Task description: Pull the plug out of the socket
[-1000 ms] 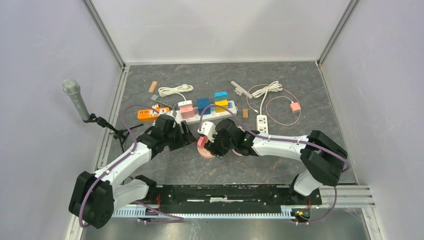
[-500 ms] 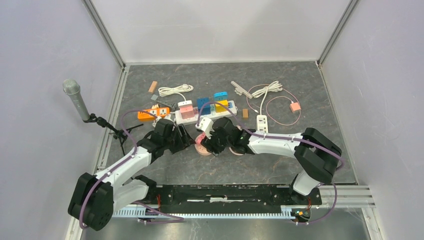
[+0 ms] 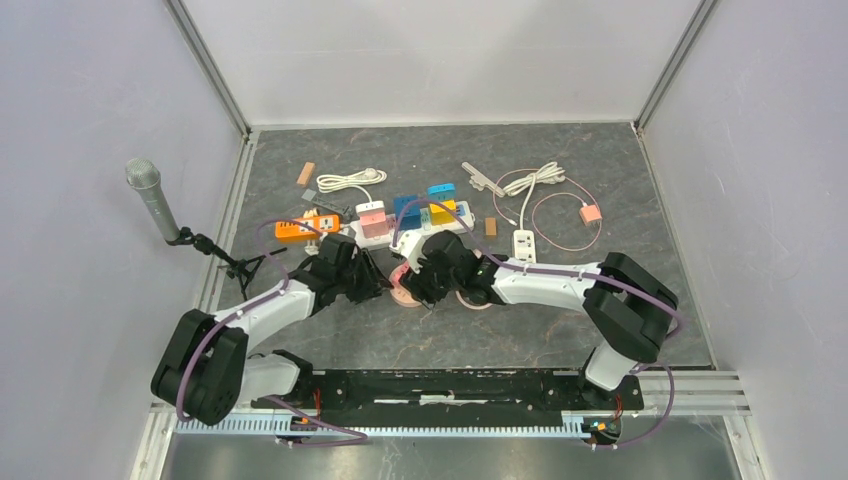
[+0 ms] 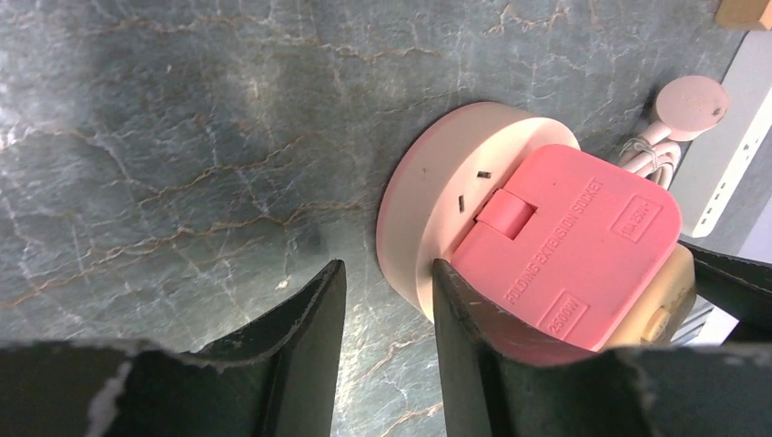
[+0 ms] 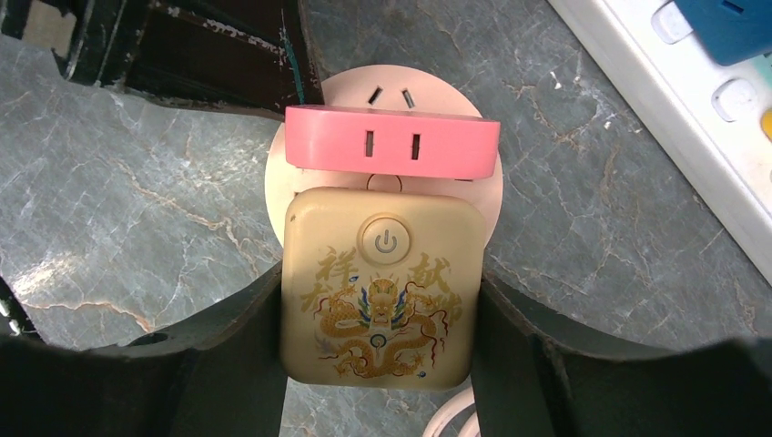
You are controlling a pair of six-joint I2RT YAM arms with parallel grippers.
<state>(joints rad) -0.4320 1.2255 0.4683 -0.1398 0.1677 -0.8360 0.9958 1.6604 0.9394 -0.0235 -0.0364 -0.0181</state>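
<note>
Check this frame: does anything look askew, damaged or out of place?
One oddity: the pink square folding socket sits off-centre on the round pale-pink base, leaving one side bare. The beige dragon-printed plug, clamped by the right gripper, sits against it. No damage or spill shows.
</note>
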